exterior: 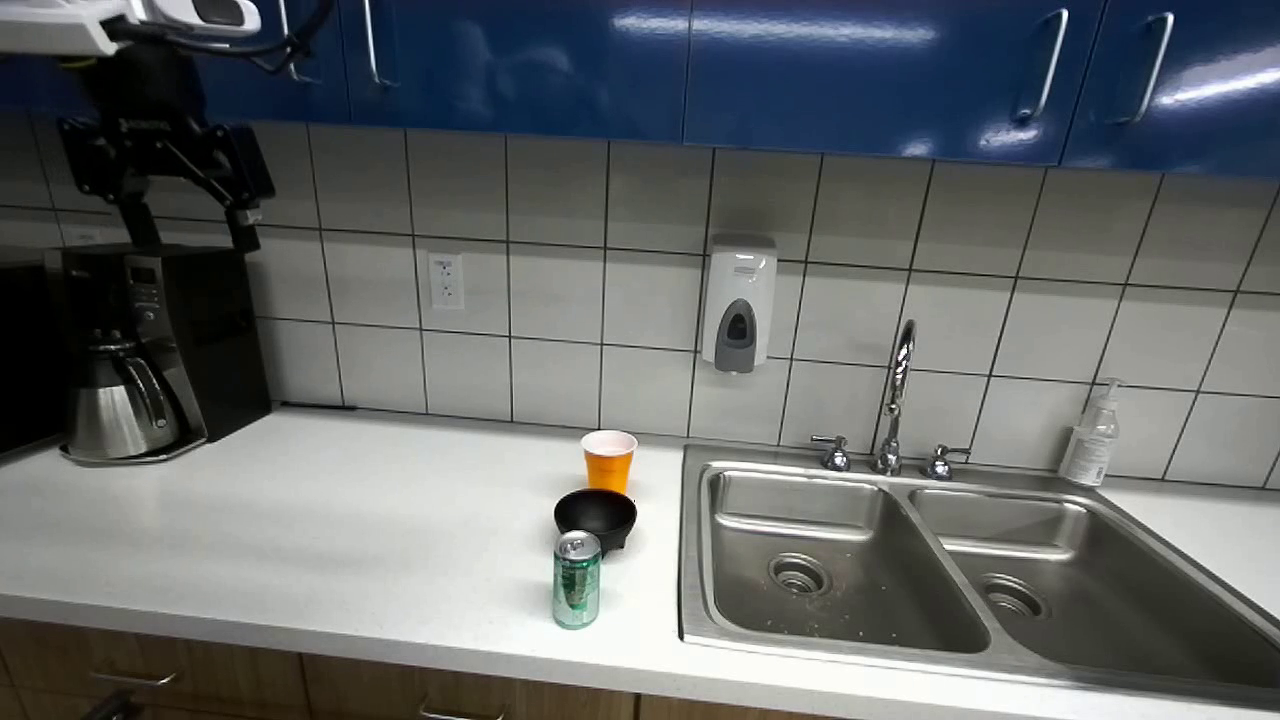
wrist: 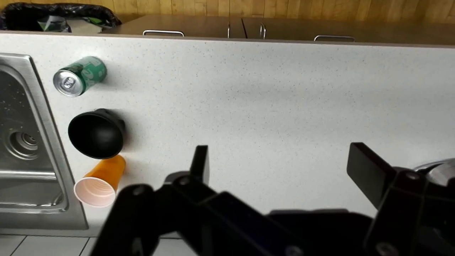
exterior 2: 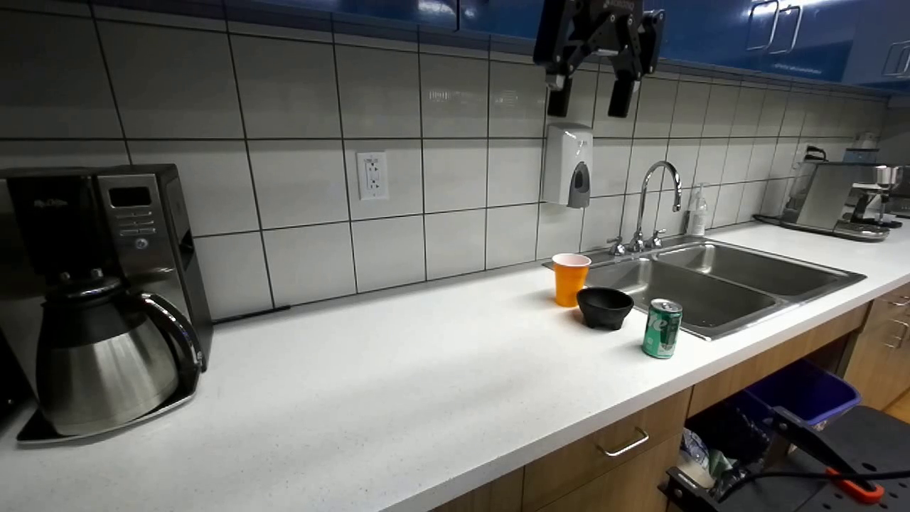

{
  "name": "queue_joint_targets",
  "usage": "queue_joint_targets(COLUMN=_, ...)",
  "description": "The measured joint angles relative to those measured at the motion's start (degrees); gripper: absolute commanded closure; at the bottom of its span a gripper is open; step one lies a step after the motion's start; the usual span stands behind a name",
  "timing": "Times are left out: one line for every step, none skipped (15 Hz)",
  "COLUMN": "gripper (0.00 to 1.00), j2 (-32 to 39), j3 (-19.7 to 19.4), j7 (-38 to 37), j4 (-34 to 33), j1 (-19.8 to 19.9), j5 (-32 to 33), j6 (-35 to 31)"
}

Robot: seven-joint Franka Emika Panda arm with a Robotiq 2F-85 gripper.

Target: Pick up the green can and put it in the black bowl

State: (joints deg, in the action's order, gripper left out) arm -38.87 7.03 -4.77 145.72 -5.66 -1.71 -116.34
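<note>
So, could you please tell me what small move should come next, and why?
I'd probably shift the open hand across toward the green can before any lowering: the hand holds nothing and hangs well above the counter, and in the wrist view the can stands off to the left, outside the open jaws.

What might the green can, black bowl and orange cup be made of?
Green can: likely aluminum, printed, with a shiny silvery top. Black bowl: perhaps plastic or silicone, matte, faint sheen inside. Orange cup: probably smooth plastic, its pale inside ringed.
</note>
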Motion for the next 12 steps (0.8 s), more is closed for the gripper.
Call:
queue_joint_targets(gripper=0.00, j2=0.00, j3=-0.57, j7=0.46, j4=0.96, j1=0.01, j5=0.04, j6=-1.63)
queue_joint_targets(gripper=0.00, j2=0.00, j3=-1.21, j7=1.01, j4=1.89, j1=0.02, j5=0.05, j6=-3.07)
queue_joint_targets(gripper=0.00, j2=0.03, j3=-1.88, j7=1.61, j4=2.81, j1=0.04, j5=0.07, j6=-4.50)
queue_joint_targets(gripper=0.00, j2=0.06, j3=-2.62, j7=2.16, j4=3.76, j1=0.08, j5=0.13, j6=-5.95)
queue_joint_targets(gripper=0.00, j2=0.14, j3=-3.31, j7=2.70, j4=4.62, j1=0.13, j5=0.23, j6=-7.27)
queue_joint_targets(gripper=0.00, j2=0.31, j3=-4.05, j7=3.36, j4=5.44, j1=0.26, j5=0.28, j6=-8.54)
queue_joint_targets(gripper=0.00, j2=0.58, j3=-4.74, j7=3.93, j4=6.14, j1=0.38, j5=0.39, j6=-9.79)
queue_joint_targets(gripper=0.00, j2=0.91, j3=-5.38, j7=4.30, j4=6.75, j1=0.55, j5=0.59, j6=-10.97)
queue_joint_targets(gripper=0.00, j2=1.26, j3=-5.94, j7=4.67, j4=7.26, j1=0.78, j5=0.80, j6=-11.93)
queue_joint_targets(gripper=0.00, j2=1.57, j3=-6.42, j7=4.99, j4=7.61, j1=1.08, j5=1.04, j6=-12.55)
queue_joint_targets(gripper=0.00, j2=1.82, j3=-6.81, j7=5.26, j4=7.90, j1=1.44, j5=1.26, j6=-13.08)
queue_joint_targets(gripper=0.00, j2=2.09, j3=-7.17, j7=5.50, j4=8.17, j1=1.84, j5=1.59, j6=-13.63)
